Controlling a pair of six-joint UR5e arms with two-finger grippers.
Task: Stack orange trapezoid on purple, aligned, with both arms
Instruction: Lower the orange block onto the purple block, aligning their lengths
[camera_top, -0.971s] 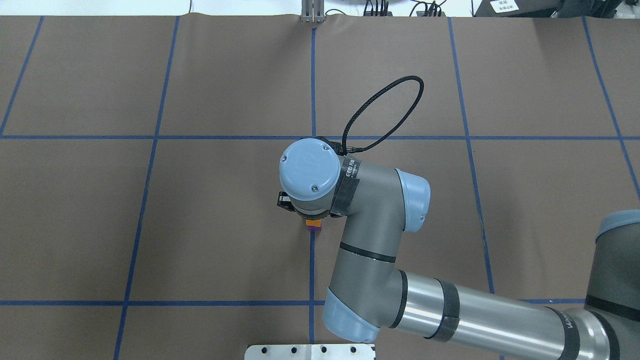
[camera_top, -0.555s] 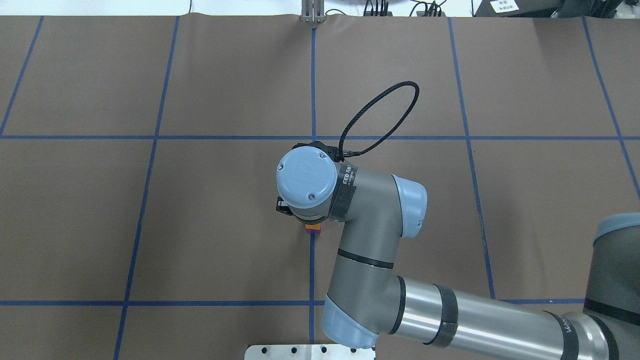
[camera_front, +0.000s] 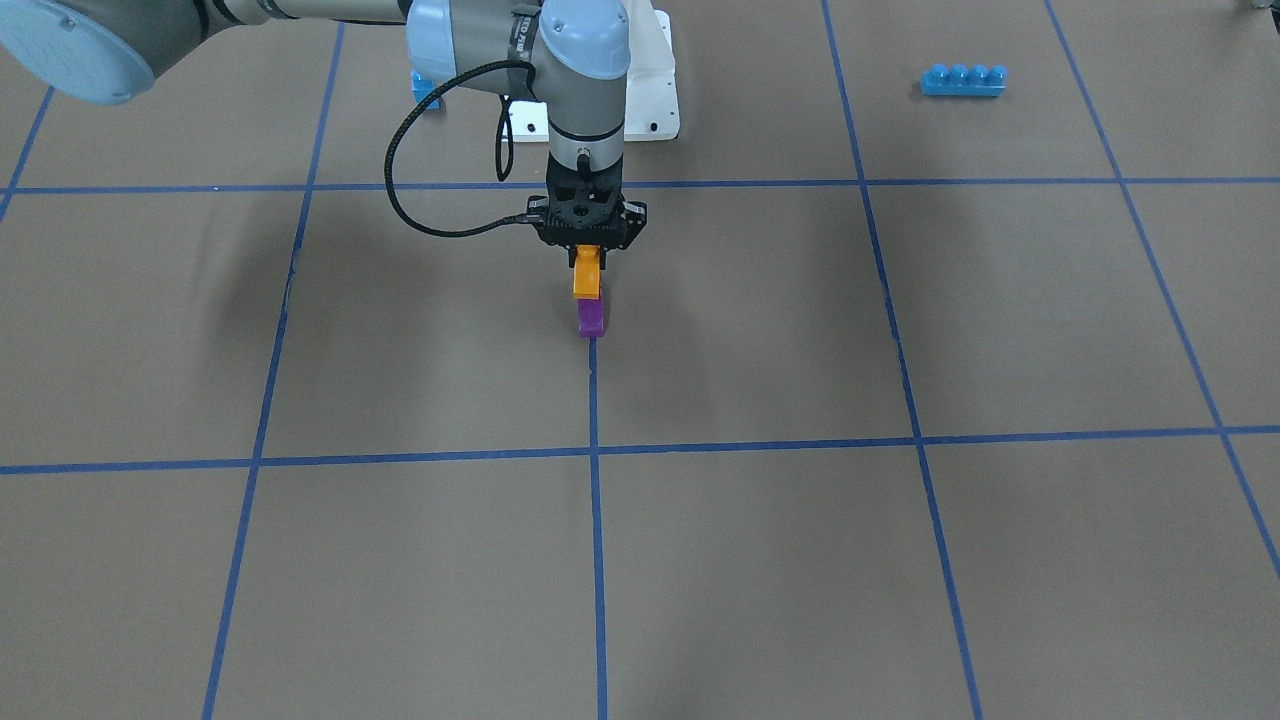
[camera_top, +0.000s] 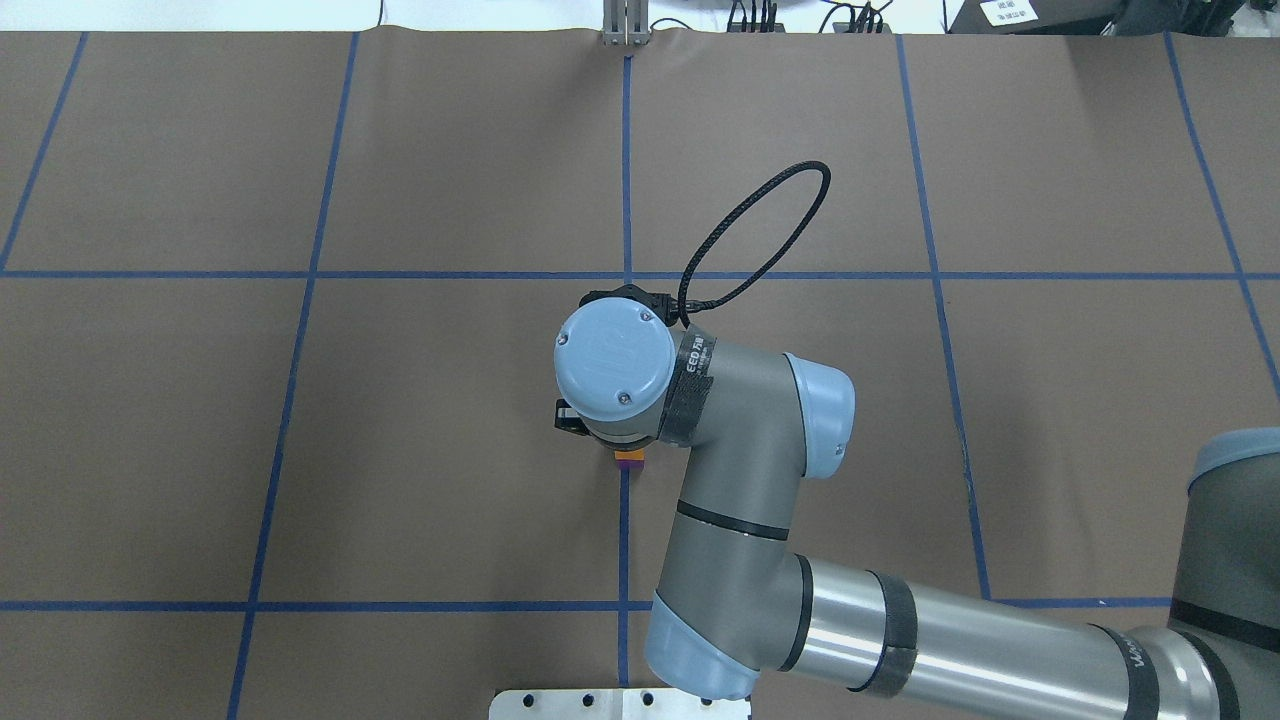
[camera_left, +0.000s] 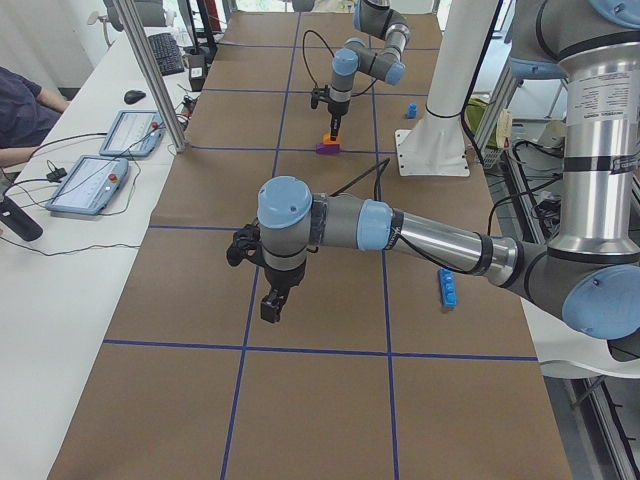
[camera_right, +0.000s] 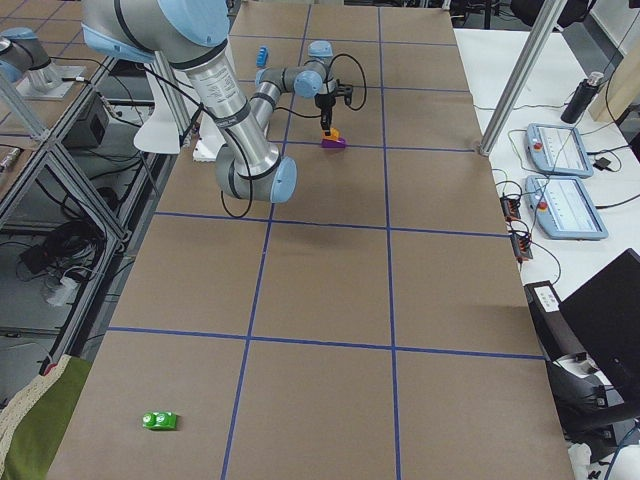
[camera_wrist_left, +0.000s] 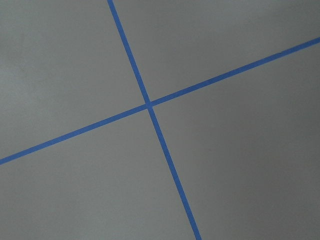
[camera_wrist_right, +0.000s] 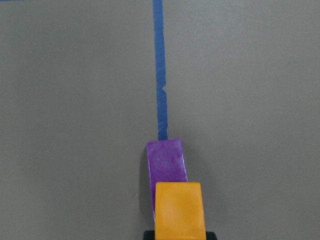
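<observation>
Since the frame one second earlier, the wrist of the right arm (camera_top: 740, 480) has shifted slightly toward the robot in the overhead view. Its cable (camera_top: 760, 230) loop has also changed shape, and a thinner strip of the orange brick (camera_front: 587, 280) shows below the wrist cap.

Right gripper (camera_front: 588, 258): points straight down, jaws clamped on the upper part of the orange brick. The orange brick stands above the purple brick (camera_front: 591, 318). In the front-facing view the two meet edge to edge, though whether the stud is fully seated cannot be told. In the right wrist view the orange brick covers the near part of the purple one, a little to the right of its centre.

Purple brick: rests on the brown table cover (camera_front: 900, 560), on a blue tape line (camera_front: 595, 400) near the table's middle.

Left gripper (camera_left: 271, 308): hangs above the cover, well apart from the bricks. It shows only in the left side view, so whether its jaws are apart or together cannot be told. Its wrist camera sees only a crossing of tape lines (camera_wrist_left: 148, 105).

Other items: a long blue brick (camera_front: 963, 80), a small blue brick (camera_front: 424, 88) beside the white base plate (camera_front: 655, 100), and a small green object (camera_right: 160, 421) at the far end.
</observation>
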